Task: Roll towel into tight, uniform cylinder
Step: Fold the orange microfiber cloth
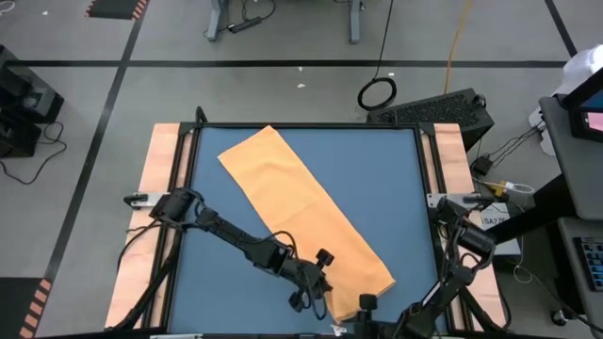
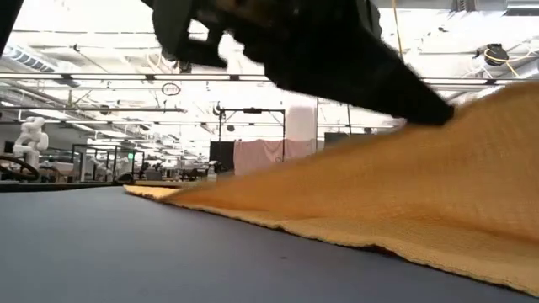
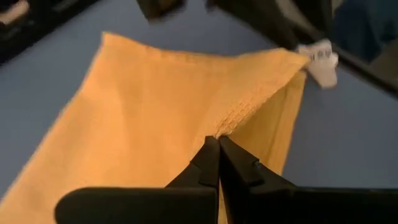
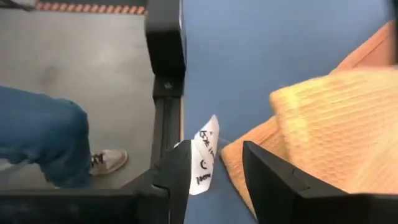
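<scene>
Towel (image 1: 301, 212): near end lifted, the rest flat, diagonal across the blue table (image 1: 396, 169); no roll formed.
Left gripper (image 3: 217, 144): fingers pinched together on the near hem.
Right gripper (image 4: 216, 163): fingers part-open astride the tag corner, white tag (image 4: 204, 155) between them; grip uncertain.
Remaining: all rolling.

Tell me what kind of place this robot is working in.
Probably a large robotics lab or industrial workshop. The low view shows an open hall with ceiling trusses behind the towel, a white robot figure stands far off, and taped lines mark the grey floor.
</scene>
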